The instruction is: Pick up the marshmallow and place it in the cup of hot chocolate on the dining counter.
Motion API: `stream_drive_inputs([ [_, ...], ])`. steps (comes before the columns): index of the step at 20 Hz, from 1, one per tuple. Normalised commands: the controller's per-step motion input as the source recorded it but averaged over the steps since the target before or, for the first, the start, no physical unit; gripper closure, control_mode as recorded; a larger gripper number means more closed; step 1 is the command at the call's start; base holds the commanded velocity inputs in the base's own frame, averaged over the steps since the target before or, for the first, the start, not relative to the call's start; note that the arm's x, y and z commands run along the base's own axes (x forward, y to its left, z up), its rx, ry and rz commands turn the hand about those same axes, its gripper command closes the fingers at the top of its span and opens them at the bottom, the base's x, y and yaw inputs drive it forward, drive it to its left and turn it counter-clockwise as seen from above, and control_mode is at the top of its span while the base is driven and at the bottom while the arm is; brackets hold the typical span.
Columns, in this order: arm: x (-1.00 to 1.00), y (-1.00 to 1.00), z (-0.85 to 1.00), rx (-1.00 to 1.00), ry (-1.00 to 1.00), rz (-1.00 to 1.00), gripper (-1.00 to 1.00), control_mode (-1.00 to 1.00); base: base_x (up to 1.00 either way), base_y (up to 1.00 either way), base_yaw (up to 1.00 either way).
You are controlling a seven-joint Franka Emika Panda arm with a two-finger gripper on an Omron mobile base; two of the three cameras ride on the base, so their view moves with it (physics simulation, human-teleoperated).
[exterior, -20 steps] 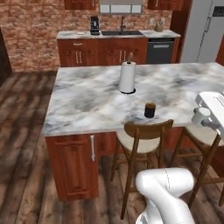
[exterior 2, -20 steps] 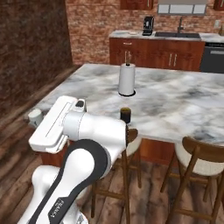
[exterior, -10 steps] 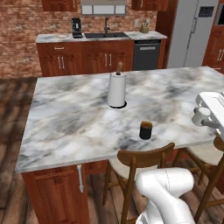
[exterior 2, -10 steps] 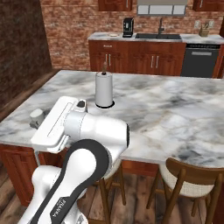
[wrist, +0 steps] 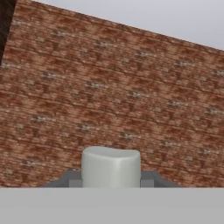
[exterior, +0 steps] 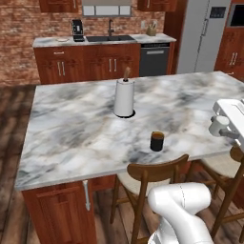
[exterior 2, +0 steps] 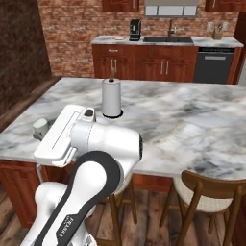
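I have the marshmallow (wrist: 111, 167) pinched between the gripper (wrist: 111, 180) fingers in the hand view, a pale rounded block sitting squarely in the jaws with the brick wall (wrist: 109, 92) beyond it, so the pick looks done and I judge this to be the carry toward the cup. In the left base view the hand reaches in from the right edge with the marshmallow (exterior: 218, 126) at its tip, held above the dining counter (exterior: 71, 128) near that counter's front right part. The cup of hot chocolate (exterior: 157, 141) stands upright on the marble, off to the gripper's left and lower, well apart from it, with the paper-towel roll (exterior: 124, 97) farther away behind the cup. The hand is pointing level at the wall, not down, so the next move, as I read it, calls for swinging the wrist across until the marshmallow is over the cup's brown top, tipping the fingers downward, lowering close to the rim and only then letting go. The cup's mouth is narrow, so lining up matters.
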Motion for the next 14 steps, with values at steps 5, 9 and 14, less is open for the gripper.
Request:
stream_drive_inputs([
  [5, 0.00, 0.00, 0.00, 0.00, 0.00, 0.00, 1.00, 1.00, 0.62, 0.00, -0.22],
  [9, 0.00, 0.00, 0.00, 0.00, 0.00, 0.00, 1.00, 1.00, 0.49, 0.00, -0.17],
  [14, 0.44, 0.00, -0.05, -0.01, 0.07, -0.11, 1.00, -1.00, 0.28, 0.00, -0.07],
])
